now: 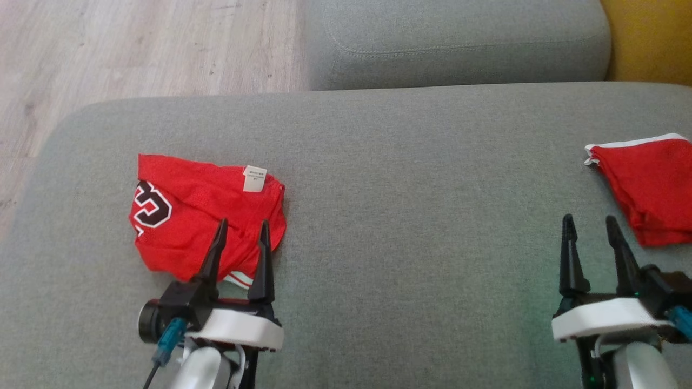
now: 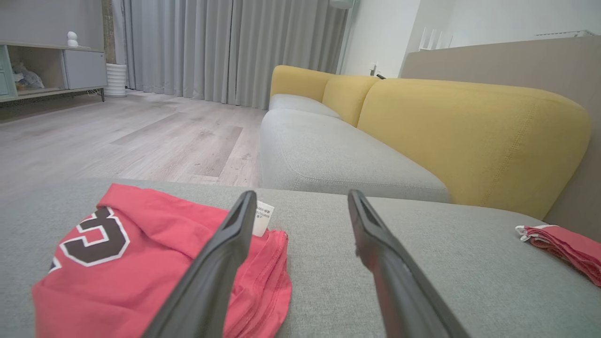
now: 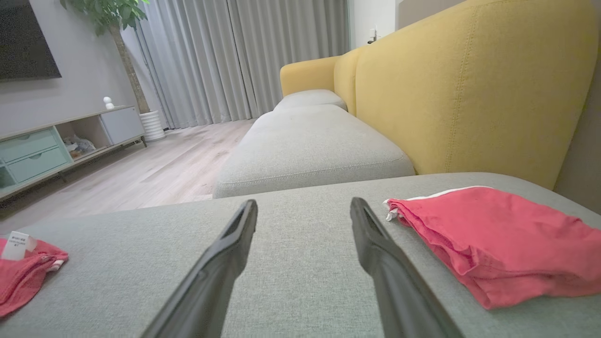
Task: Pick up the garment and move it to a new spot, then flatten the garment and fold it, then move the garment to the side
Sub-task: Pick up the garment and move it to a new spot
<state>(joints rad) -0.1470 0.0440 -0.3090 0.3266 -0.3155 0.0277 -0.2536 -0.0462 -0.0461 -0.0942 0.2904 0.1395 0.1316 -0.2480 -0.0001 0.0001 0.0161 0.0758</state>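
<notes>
Two red garments lie on the grey sofa cushion [image 1: 421, 216]: the numbered garment [image 1: 186, 186] near its left edge, partly under the left claw [image 1: 243, 224]; the plain garment [image 1: 651, 186] at its right edge, beside the right claw [image 1: 589, 219]. Bare cushion spreads between them. Both claws gape, empty.

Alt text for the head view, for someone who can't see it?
On a grey sofa cushion, the open left pincer overlaps a red jersey with a black numeral; the open right pincer sits beside a second red garment at the right edge.
</notes>
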